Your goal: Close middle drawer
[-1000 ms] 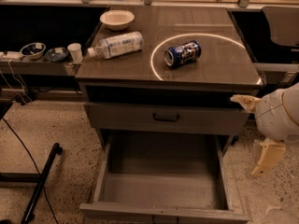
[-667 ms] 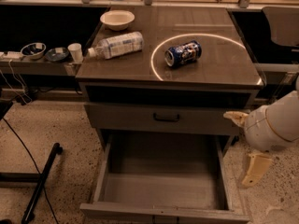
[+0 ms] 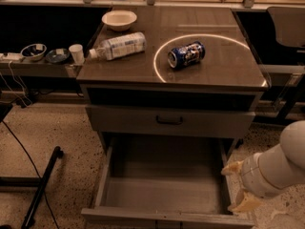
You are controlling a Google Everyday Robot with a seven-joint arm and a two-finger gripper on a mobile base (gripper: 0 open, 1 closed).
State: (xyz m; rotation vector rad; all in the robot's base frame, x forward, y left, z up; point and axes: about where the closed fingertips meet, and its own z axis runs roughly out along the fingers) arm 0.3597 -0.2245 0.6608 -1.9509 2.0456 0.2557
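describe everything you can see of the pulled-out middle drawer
The middle drawer is a plain grey box, metal by its look, pulled far out beneath the upper drawer. Its long tray looks empty, and its low front panel runs along the picture's bottom edge. It sits level. The pincer hangs open just outside its right wall, near the front. Whether they touch is unclear.

A single camera stands in front of the cabinet, raised above it, looking down and toward the far side from close by. The tabletop fills the upper half, and the open middle drawer runs off the near edge. The tool, fingertips spread, sits at near right beside the drawer.
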